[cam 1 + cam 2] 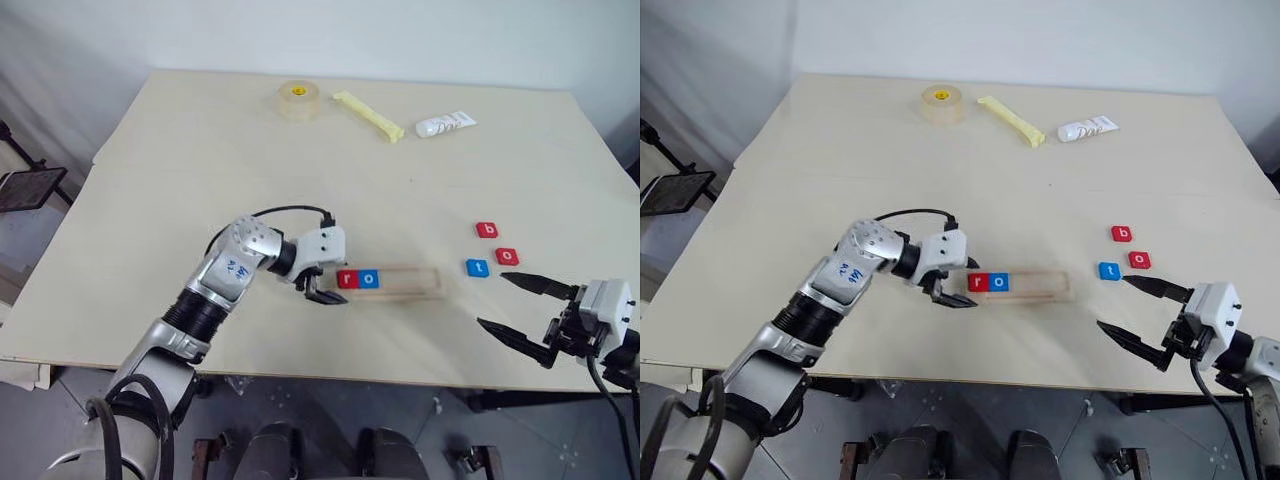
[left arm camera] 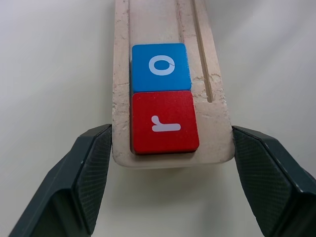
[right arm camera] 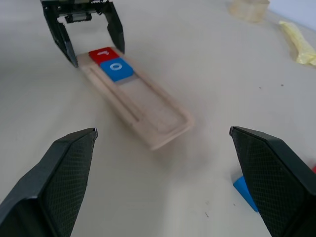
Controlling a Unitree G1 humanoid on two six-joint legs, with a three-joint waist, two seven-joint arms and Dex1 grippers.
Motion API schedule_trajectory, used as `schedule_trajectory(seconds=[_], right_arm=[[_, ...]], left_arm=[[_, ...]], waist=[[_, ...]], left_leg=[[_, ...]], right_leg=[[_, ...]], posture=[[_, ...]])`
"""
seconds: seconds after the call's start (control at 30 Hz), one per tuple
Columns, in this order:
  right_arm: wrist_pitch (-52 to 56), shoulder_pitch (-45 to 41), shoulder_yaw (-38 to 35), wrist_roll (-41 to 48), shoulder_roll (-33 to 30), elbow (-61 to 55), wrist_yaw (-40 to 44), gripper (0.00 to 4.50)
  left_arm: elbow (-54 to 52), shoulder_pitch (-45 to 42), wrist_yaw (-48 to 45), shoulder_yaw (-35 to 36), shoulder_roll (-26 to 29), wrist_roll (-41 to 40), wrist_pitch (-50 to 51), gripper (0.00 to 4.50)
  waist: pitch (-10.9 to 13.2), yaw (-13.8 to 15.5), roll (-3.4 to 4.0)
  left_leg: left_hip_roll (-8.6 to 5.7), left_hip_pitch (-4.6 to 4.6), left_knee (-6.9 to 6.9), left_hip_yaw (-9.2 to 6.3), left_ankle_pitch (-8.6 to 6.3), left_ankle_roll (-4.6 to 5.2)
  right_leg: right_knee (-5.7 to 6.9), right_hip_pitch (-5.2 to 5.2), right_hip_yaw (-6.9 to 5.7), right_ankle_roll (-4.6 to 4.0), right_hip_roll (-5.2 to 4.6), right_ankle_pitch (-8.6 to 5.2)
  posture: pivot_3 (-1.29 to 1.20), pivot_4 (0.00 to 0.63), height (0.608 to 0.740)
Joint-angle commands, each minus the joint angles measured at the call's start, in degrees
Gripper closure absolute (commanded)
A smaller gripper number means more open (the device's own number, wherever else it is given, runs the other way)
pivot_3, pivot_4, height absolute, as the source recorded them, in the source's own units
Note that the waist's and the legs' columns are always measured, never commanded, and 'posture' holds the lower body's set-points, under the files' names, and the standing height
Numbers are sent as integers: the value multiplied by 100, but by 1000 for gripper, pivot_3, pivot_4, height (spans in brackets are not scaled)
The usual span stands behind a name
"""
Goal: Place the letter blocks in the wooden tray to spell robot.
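- The long pale-wood tray (image 1: pixel 392 282), rough-grained with a shallow lengthwise groove, lies near your table's (image 1: pixel 200 170) front edge.
- A flat square red "r" tile (image 2: pixel 164 122) and a blue "o" tile (image 2: pixel 160 67) sit touching at its left end.
- Your left gripper (image 2: pixel 168 148) straddles that end, textured black fingers (image 2: pixel 91 170) gripping the tray's sides.
- Red "b" (image 1: pixel 486 229), red "o" (image 1: pixel 507 256) and blue "t" (image 1: pixel 477 267) lie loose to the tray's right.
- Your right gripper (image 1: pixel 522 308) hovers released nearby.
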Motion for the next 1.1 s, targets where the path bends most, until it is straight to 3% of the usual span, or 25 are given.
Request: schedule_trajectory(seconds=[0.03, 0.07, 0.17, 0.2, 0.43, 0.7, 0.77, 0.87, 1.1], right_arm=[[-12, 93, -238, 109, 8, -238, -96, 0], [-11, 118, -252, 110, 12, -263, -123, 0], [5, 189, -287, 139, 23, -345, -198, 0], [7, 220, -294, 141, 24, -366, -215, 0], [21, 332, -339, 160, 15, -459, -310, 0], [298, 582, -590, 303, 112, -681, -690, 0], [502, 666, -654, 352, 238, -782, -992, 0], [921, 714, -662, 259, 529, -971, -1765, 0], [1301, 610, -571, -50, 895, -1039, -2758, 0]], left_arm=[[-324, 17, 169, -93, -145, 66, 153, 1090], [-302, 14, 233, -111, -186, 98, 189, 1090], [-296, 11, 300, -127, -240, 105, 230, 56], [-300, 8, 288, -142, -243, 96, 188, 21], [-389, 21, 336, -77, -297, 6, 65, 21], [-808, 186, 193, 1040, -36, -1024, 23, 21], [-622, 174, 472, 1574, -42, -1302, -150, 21], [-212, 202, 852, 2415, -87, -1658, -1228, 21], [-200, 957, 121, 2703, 254, -2214, -1752, 21]], waist=[[0, -3, 0], [0, 0, 0], [0, 1, 0], [0, -1, 0], [0, 3, 0], [-1, -9, 2], [-1, -5, 2], [0, -10, 1], [-5, -14, 8]], left_leg=[[0, 0, 0, 0, 0, 0], [0, 0, 0, 0, 0, 0], [0, 0, 0, -1, 0, 0], [0, 0, 0, -1, 0, 0], [0, 0, 0, -3, 0, 0], [2, -1, 1, -11, 0, 0], [1, -1, 1, -12, 0, 0], [2, -2, 2, -19, 0, -1], [-1, 2, 0, -18, 0, -1]], right_leg=[[-1, 0, 1, 0, 0, 0], [0, 0, 0, 0, 0, 0], [-1, 1, 1, 0, 0, 0], [-1, 1, 1, 0, 0, 0], [-2, 2, 0, 0, -1, 0], [-2, 5, 5, 0, -1, 0], [-2, 5, 4, 0, -1, 0], [-1, 6, 5, 0, -1, 0], [6, 4, 2, 0, -2, 0]], posture=[[0, 150, 740], [0, 150, 740], [0, 150, 740], [0, 150, 740], [0, 150, 740], [0, 150, 740], [0, 150, 740], [0, 150, 740], [0, 150, 740]])
